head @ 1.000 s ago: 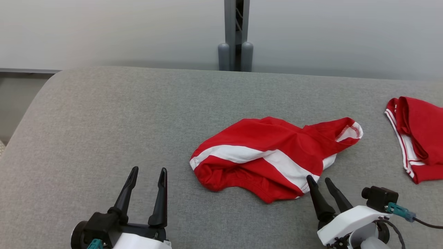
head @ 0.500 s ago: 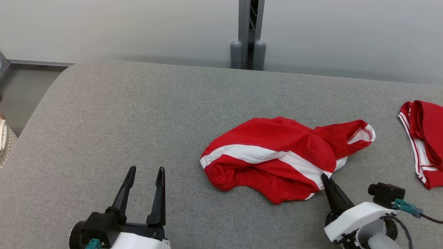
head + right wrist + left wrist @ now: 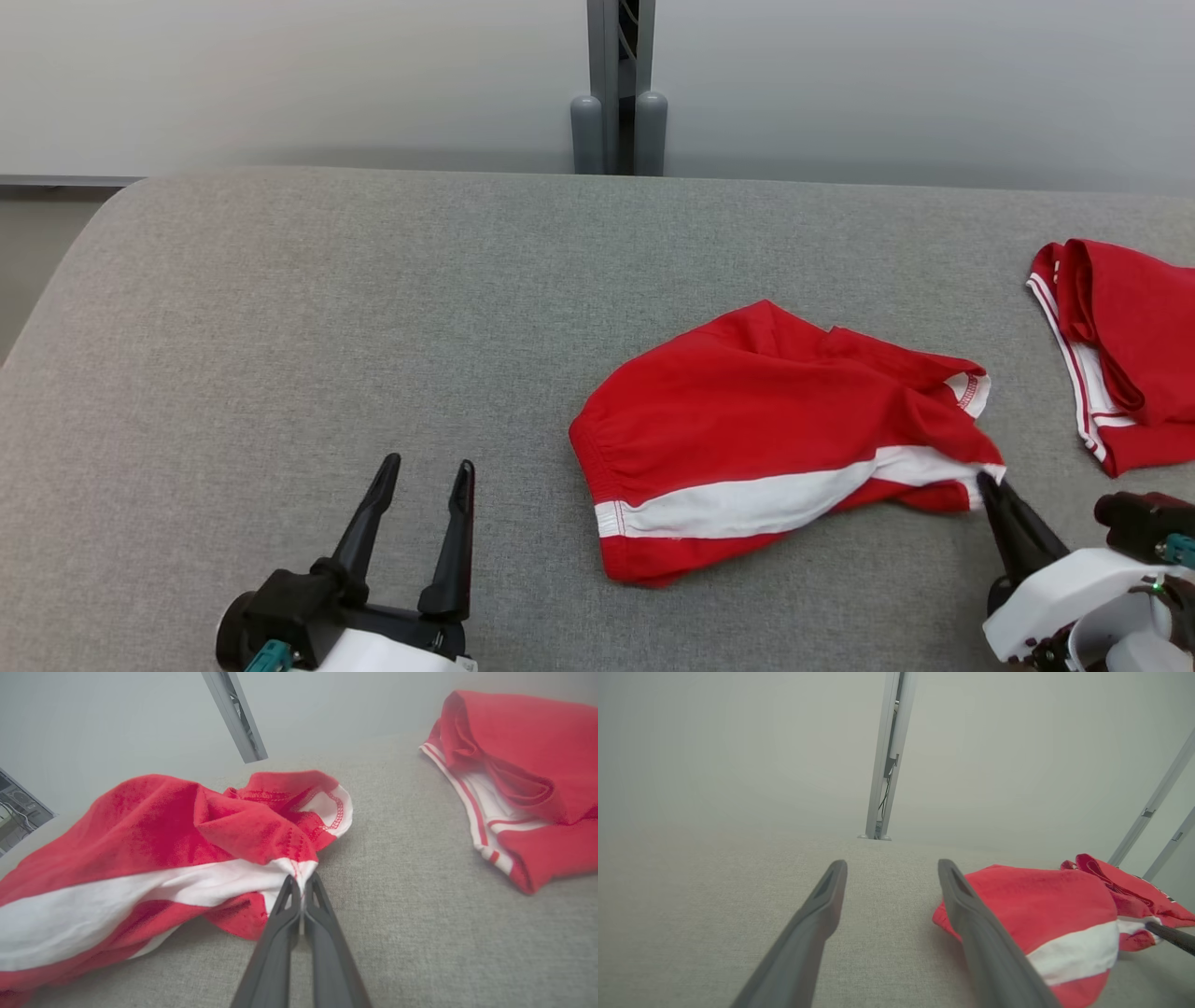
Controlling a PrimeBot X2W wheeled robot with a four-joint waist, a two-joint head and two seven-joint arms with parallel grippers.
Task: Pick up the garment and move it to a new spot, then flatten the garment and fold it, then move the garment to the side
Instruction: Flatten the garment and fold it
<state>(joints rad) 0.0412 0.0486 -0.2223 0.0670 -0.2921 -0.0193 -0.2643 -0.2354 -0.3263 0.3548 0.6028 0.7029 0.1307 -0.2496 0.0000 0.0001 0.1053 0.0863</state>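
Here, in the head view, the red garment (image 3: pixel 775 439) with a white stripe was seen lying crumpled on the grey surface (image 3: pixel 373 308), right of the middle. Its right corner was pinched by the right gripper (image 3: pixel 985 481), whose fingers were pressed together on the cloth. The left gripper (image 3: pixel 425 462) was held with fingers spread, well apart from the garment. A second red garment (image 3: pixel 1120 345) was laid at the right edge.

In the left wrist view, the garment (image 3: pixel 1041 900) was found just beside one spread finger.

In the right wrist view, the white corner was clamped between the closed fingertips (image 3: pixel 289 891).
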